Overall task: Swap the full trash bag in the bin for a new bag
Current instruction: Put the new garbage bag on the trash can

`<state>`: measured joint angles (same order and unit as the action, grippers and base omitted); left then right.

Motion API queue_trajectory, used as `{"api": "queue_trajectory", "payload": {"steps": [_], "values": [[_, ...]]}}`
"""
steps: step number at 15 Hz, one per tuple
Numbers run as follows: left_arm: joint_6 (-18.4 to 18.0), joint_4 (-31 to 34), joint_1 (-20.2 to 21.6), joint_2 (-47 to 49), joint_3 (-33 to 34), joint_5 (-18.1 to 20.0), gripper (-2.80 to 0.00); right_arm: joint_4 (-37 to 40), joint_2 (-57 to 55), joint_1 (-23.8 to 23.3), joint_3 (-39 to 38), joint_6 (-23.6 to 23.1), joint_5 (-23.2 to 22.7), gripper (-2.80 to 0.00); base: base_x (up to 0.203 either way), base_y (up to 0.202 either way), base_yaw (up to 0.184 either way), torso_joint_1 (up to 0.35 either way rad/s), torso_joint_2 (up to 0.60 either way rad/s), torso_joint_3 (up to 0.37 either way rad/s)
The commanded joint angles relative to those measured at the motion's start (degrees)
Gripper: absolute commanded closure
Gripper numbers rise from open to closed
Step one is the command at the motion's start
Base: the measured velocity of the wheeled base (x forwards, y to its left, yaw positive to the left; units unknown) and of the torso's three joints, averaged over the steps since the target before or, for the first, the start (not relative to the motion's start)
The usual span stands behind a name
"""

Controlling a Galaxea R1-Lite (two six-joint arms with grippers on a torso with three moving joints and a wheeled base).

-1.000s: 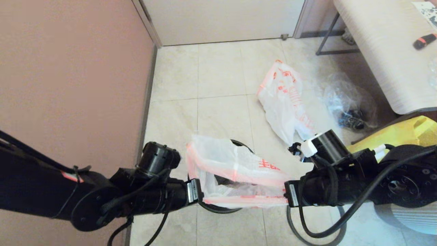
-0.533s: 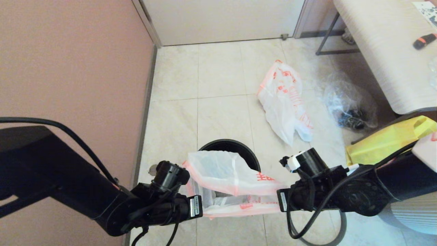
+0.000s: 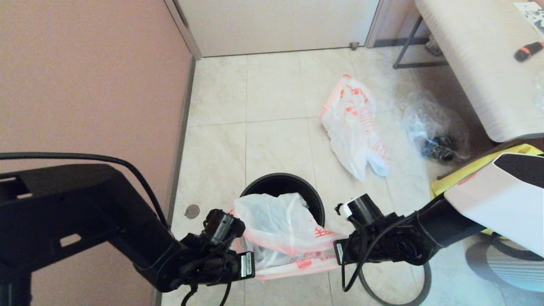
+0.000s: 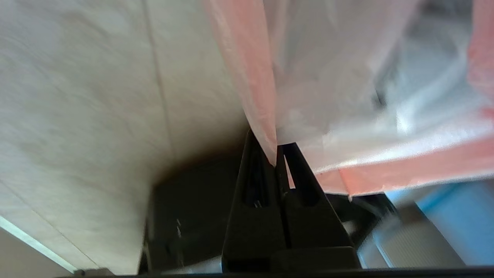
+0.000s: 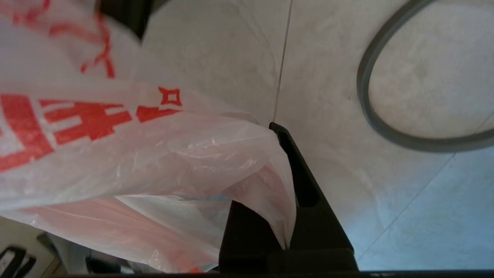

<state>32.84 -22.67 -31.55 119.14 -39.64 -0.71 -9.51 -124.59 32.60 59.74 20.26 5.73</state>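
Lower now, our left gripper and right gripper pinch the new bag, which hides the bin's near rim.

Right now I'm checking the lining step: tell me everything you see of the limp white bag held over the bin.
The limp, translucent white thin-plastic new bag has pink-orange handle bands and a few orange printed characters. Both grippers are clamped on it, left gripper and right gripper, holding it stretched between them. Its body droops into the black round bin.
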Motion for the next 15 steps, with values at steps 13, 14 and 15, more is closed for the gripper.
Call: {"api": "queue_trajectory", "payload": {"steps": [13,14,15], "values": [[2.1,-10.7,2.5,5.7,-5.2,-9.2,0.00,-4.6,-4.4,-0.6,11.3,-4.4,12.6,0.00,0.000,0.000,0.000,0.000,0.00,0.000],[2.1,-10.8,2.5,5.7,-5.2,-9.2,0.00,-4.8,-4.4,-0.8,11.3,-4.4,12.8,0.00,0.000,0.000,0.000,0.000,0.00,0.000],[2.2,-10.9,2.6,5.6,-5.2,-9.2,0.00,-4.9,-4.5,-0.9,11.3,-4.4,13.4,0.00,0.000,0.000,0.000,0.000,0.00,0.000]]}}
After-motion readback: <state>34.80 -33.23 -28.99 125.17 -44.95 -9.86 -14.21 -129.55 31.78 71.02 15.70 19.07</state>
